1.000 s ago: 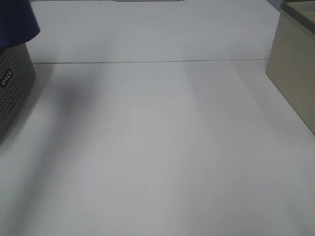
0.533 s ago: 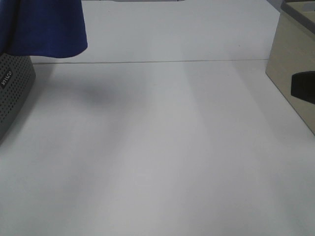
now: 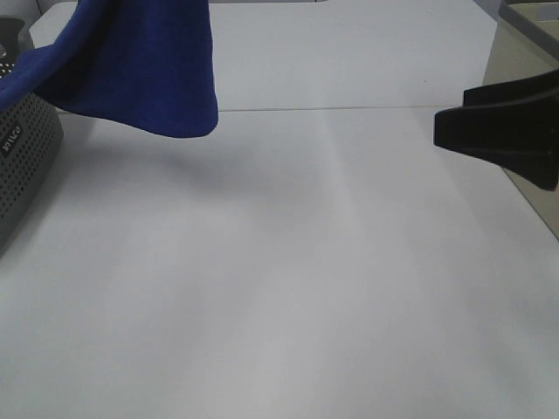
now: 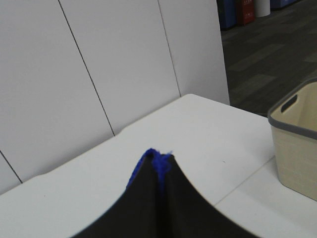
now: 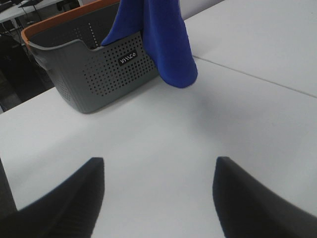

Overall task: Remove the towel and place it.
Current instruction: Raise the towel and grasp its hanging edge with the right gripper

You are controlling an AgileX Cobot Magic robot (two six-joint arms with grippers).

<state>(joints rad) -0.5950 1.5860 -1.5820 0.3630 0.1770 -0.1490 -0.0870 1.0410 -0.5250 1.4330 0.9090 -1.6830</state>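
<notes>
The royal-blue towel hangs in the air at the upper left of the high view, one end trailing in front of the grey perforated basket. It also shows in the right wrist view, hanging in the air by the basket. My left gripper is shut on the towel's top edge, with blue cloth pinched between the fingertips; the gripper itself is out of the high view. My right gripper is open and empty, well above the white table, its fingers entering the high view from the right.
A beige basket with a grey rim stands at the right edge of the table, also in the left wrist view. A seam crosses the white tabletop.
The towel has been lifted out of the grey basket and carried rightward into view. The right gripper has moved in from the right edge.
</notes>
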